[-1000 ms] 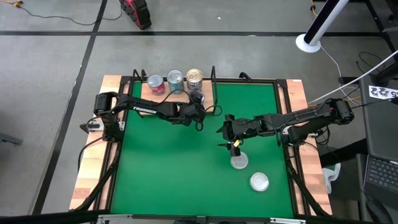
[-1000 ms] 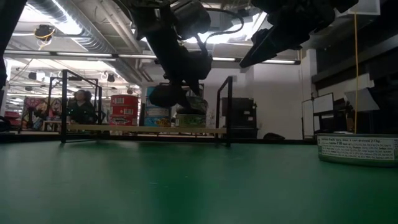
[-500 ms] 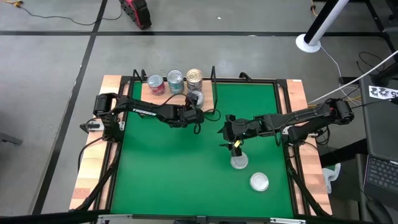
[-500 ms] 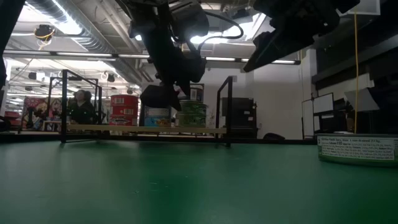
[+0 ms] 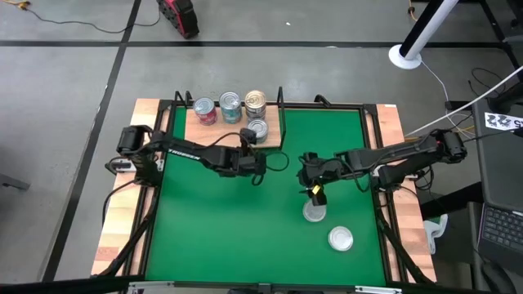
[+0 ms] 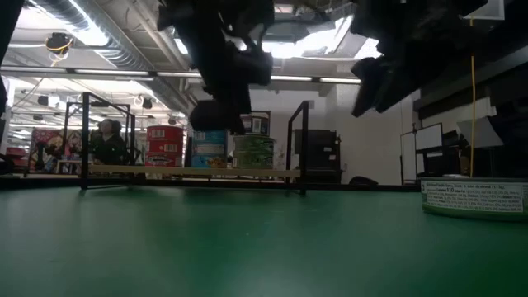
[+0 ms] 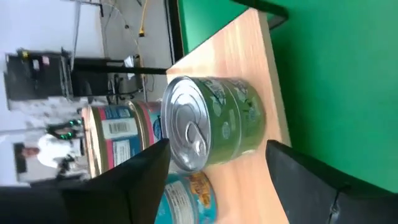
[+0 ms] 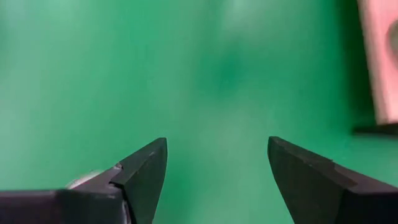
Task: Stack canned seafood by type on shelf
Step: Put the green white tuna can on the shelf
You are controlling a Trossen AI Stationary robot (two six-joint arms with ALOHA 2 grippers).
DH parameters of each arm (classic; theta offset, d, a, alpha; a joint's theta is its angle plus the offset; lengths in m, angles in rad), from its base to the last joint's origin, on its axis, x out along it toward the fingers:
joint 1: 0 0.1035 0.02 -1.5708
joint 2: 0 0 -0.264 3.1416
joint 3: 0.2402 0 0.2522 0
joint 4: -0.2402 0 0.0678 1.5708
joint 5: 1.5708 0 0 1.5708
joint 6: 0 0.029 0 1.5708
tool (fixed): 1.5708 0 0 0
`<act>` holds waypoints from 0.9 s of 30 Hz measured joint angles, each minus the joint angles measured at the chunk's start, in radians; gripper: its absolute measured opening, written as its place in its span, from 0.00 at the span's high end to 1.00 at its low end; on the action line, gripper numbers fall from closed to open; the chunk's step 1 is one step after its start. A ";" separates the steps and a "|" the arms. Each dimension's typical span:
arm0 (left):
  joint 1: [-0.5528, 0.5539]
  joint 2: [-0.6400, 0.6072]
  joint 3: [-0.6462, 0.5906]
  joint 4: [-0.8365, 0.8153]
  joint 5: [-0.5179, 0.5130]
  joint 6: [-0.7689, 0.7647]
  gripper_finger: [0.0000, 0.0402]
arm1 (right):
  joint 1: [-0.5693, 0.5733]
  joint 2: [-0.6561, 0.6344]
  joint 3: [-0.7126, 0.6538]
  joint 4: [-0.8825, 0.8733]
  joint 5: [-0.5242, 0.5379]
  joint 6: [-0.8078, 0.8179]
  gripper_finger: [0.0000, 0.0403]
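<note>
Green mat (image 5: 245,220) on wooden table, grey concrete floor, stacked tins on shelf (image 5: 216,129), two on mat, left gripper (image 5: 252,157) and right gripper (image 5: 314,186) both spread, empty.

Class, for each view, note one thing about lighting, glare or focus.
High view: even light, lid of the tin shines. Low view: arms are backlit silhouettes against bright ceiling lights. Left wrist view: green-label tin sharp, with glare on its lid. Right wrist view: green mat blurred.

more than six tins (image 5: 257,128); one shelf (image 5: 270,140)
</note>
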 joint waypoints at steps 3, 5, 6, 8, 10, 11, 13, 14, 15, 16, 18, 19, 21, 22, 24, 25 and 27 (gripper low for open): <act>-0.027 -0.013 0.000 -0.017 0.038 -0.128 0.35 | 0.000 -0.025 0.000 -0.035 -0.037 0.044 0.31; -0.046 -0.016 0.000 -0.025 0.098 -0.213 0.35 | 0.000 -0.039 0.000 -0.074 -0.067 0.077 0.31; -0.056 -0.016 0.001 -0.027 0.129 -0.258 0.35 | 0.000 -0.048 0.000 -0.075 -0.089 0.101 0.31; -0.080 -0.015 0.000 -0.031 0.186 -0.336 0.35 | 0.000 -0.056 0.000 -0.093 -0.142 0.157 0.31; -0.108 -0.013 0.001 -0.023 0.242 -0.401 0.35 | 0.000 -0.057 0.000 -0.095 -0.200 0.231 0.31; -0.121 -0.012 0.001 -0.022 0.262 -0.429 0.35 | 0.000 -0.057 0.000 -0.096 -0.225 0.267 0.31; -0.148 -0.012 0.001 -0.002 0.290 -0.478 0.35 | 0.000 -0.050 0.000 -0.096 -0.261 0.320 0.31; -0.161 -0.012 0.001 0.010 0.298 -0.498 0.35 | 0.000 -0.046 0.000 -0.100 -0.274 0.331 0.31; -0.173 -0.012 0.001 0.023 0.301 -0.515 0.35 | 0.000 -0.044 0.000 -0.114 -0.280 0.332 0.31; -0.185 -0.012 0.001 0.037 0.306 -0.528 0.35 | 0.000 -0.042 -0.003 -0.124 -0.284 0.331 0.31; -0.207 -0.012 0.001 0.053 0.314 -0.549 0.35 | 0.000 -0.035 -0.010 -0.125 -0.293 0.325 0.31; -0.216 -0.012 0.001 0.063 0.315 -0.552 0.35 | 0.000 -0.033 -0.018 -0.143 -0.303 0.320 0.31; -0.231 -0.012 0.001 0.074 0.316 -0.552 0.35 | 0.000 -0.021 -0.030 -0.169 -0.330 0.318 0.31; -0.236 -0.011 0.001 0.076 0.316 -0.551 0.35 | 0.000 -0.018 -0.033 -0.168 -0.348 0.317 0.31; -0.243 -0.010 0.000 0.080 0.316 -0.551 0.35 | 0.013 -0.017 -0.046 -0.192 -0.377 0.316 0.31; -0.244 -0.010 0.000 0.081 0.316 -0.551 0.35 | 0.028 -0.017 -0.052 -0.195 -0.378 0.313 0.31; -0.244 -0.010 0.000 0.080 0.316 -0.551 0.35 | 0.065 -0.013 -0.059 -0.189 -0.373 0.284 0.31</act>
